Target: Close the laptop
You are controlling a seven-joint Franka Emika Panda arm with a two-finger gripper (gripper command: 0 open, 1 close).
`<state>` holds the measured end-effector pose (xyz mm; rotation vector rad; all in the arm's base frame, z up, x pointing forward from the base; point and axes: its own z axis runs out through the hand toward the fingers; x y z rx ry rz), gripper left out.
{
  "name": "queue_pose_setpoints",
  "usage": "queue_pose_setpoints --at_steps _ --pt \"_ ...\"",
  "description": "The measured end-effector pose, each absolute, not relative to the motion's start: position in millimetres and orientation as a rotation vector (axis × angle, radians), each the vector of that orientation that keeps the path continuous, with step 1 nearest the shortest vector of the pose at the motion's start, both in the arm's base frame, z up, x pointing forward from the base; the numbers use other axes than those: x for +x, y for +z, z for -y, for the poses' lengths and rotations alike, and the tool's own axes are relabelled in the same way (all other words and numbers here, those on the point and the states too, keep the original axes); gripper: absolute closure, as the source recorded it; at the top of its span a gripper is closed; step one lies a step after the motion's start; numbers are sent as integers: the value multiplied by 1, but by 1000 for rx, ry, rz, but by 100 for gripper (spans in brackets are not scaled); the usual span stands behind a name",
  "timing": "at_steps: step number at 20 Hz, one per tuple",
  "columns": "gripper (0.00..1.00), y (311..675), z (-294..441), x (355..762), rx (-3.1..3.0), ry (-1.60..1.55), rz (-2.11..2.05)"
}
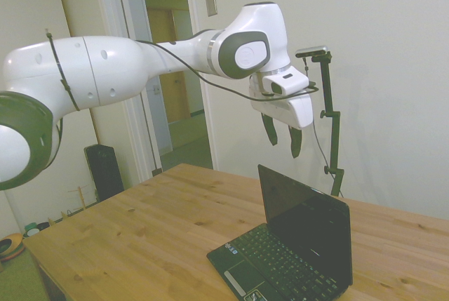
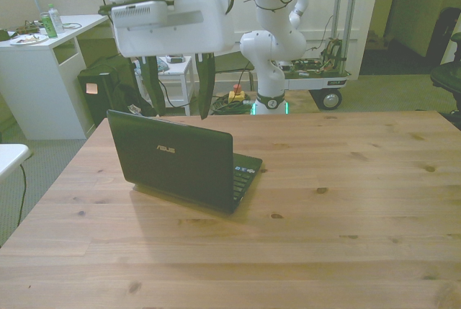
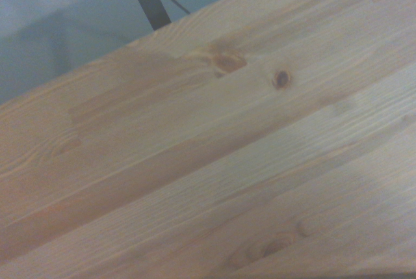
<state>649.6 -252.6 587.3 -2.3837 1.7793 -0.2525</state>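
The laptop (image 2: 180, 159) stands open on the bench (image 2: 346, 201) toward the front view's left, lid upright, and the gripper (image 1: 282, 135) hangs just above its top edge with jaws spread and empty, apparently placed to push the lid down.

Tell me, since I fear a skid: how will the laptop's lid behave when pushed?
The laptop stands open, its lid near upright, so it should swing on its hinge. The small body may slide on the smooth table. The open gripper hangs above it.
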Motion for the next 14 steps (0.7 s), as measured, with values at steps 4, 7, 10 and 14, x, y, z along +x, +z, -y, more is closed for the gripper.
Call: queue_pose_setpoints --at_steps 4,7,10,14 --pt "100 571 254 653 -2389 -200 -1796" --pt "100 571 256 652 -2387 -196 -1801" --pt "100 570 259 650 -2383 -196 -1808" --pt "100 570 261 649 -2380 -196 -1812"
